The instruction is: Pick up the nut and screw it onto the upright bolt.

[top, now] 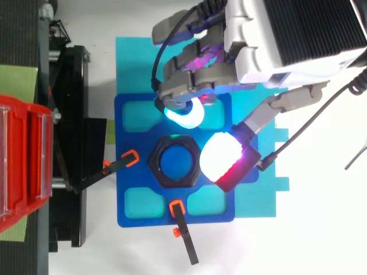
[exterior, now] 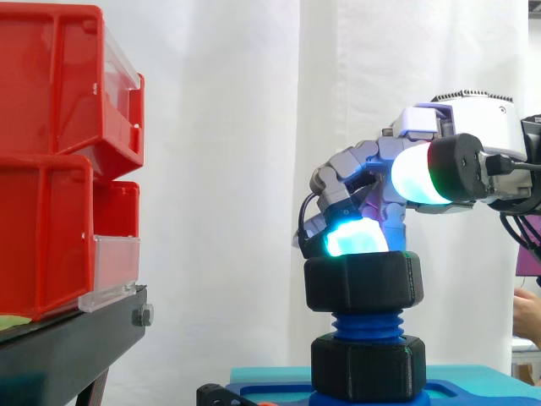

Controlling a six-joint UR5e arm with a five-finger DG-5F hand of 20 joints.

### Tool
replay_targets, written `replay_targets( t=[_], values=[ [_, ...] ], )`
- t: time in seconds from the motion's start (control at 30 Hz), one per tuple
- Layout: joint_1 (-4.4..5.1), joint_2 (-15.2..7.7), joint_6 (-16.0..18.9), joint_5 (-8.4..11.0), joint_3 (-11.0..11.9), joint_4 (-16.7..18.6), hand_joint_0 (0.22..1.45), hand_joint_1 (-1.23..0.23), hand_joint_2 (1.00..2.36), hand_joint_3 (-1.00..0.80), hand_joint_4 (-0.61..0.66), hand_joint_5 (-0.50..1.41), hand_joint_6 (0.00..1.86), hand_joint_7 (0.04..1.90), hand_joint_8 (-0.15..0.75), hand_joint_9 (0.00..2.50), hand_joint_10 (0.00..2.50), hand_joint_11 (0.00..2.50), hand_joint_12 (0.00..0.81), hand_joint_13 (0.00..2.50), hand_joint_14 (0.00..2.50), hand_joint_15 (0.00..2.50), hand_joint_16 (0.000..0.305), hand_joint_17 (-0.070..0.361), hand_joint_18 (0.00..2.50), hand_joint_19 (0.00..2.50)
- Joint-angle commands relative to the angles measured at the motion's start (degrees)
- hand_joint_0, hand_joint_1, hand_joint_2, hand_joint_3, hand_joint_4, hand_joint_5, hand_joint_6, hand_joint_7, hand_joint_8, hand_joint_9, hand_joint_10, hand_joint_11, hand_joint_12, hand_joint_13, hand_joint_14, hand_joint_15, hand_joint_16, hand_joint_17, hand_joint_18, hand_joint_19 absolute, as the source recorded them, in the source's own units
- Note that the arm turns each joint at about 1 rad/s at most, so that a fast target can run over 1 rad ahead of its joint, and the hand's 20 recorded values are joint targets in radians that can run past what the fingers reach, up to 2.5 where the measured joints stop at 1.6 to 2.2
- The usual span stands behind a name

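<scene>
The blue pocketed fixture plate (top: 121, 132) carries the upright blue threaded plastic bolt (exterior: 368, 326). The black hexagonal plastic nut (exterior: 363, 282) already sits on the bolt's top threads, well above a second black nut (exterior: 368, 368) at the base. I judge the pick-up done and the screwing under way. The next move calls for a firm pinch across the nut's flats and a turn that keeps it level on the thread.

The hand (exterior: 359, 165) hangs over the nut, entering the top view from 1 o'clock. Its fingers are curled but clasp nothing. The cyan pad (exterior: 355, 238) seems to be just beyond the nut's rim, at 12 o'clock in the top view. The white pad (exterior: 418, 173) stands clear above, at 3 o'clock.
</scene>
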Motion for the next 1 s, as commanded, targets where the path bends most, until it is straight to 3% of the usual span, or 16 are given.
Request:
replay_targets(
  t=[0.0,0.17,0.27,0.4,0.57,0.73,0.83,0.97],
  values=[
    [-0.42,0.02,-0.03,-0.66,0.01,0.00,0.56,-0.29,1.00,-0.50,0.05,0.06,0.62,1.22,0.188,1.63,0.01,0.13,0.102,1.10,0.00,0.00,0.002,0.004,0.71,0.00],
    [-1.21,0.02,-0.03,-2.15,2.21,-1.23,0.56,-0.30,1.00,-0.50,0.05,0.06,0.64,1.19,0.167,1.68,0.01,0.15,0.100,1.15,0.00,0.00,0.000,0.001,0.77,0.00],
    [-1.39,0.02,-0.12,-2.68,3.35,-2.90,0.56,-0.28,1.00,-0.50,0.10,0.07,0.50,1.41,0.202,1.61,0.01,0.16,0.108,1.11,0.00,0.00,0.002,0.005,0.72,0.00],
    [-1.74,0.02,-0.99,-3.03,5.63,-6.24,0.55,-0.27,1.00,-0.50,0.18,0.00,0.51,1.22,0.228,1.49,0.01,0.15,0.125,1.04,0.00,0.00,0.005,0.011,0.67,0.00],
    [-2.00,0.02,-1.87,-3.56,8.62,-7.91,0.54,-0.26,1.00,-0.50,0.23,-0.05,0.50,1.00,0.221,1.34,0.00,0.11,0.152,0.95,0.00,0.00,0.010,0.023,0.63,0.01],
    [-1.91,-0.07,-1.96,-4.26,8.62,-6.77,0.52,-0.23,1.00,-0.50,0.19,-0.11,0.50,0.68,0.197,1.08,0.00,0.00,0.169,0.80,0.00,0.00,0.017,0.039,0.50,0.04],
    [-1.39,-0.07,-1.96,-4.09,7.48,-5.63,0.51,-0.21,1.00,-0.50,0.16,-0.12,0.50,0.60,0.174,0.92,0.00,0.00,0.170,0.65,0.00,0.00,0.020,0.045,0.37,0.00],
    [-0.24,-0.07,-1.61,-3.12,3.88,-0.27,0.50,-0.19,1.00,-0.50,0.16,-0.13,0.50,0.58,0.161,0.85,0.00,0.00,0.186,0.59,0.00,0.00,0.022,0.050,0.30,0.00]
  ],
)
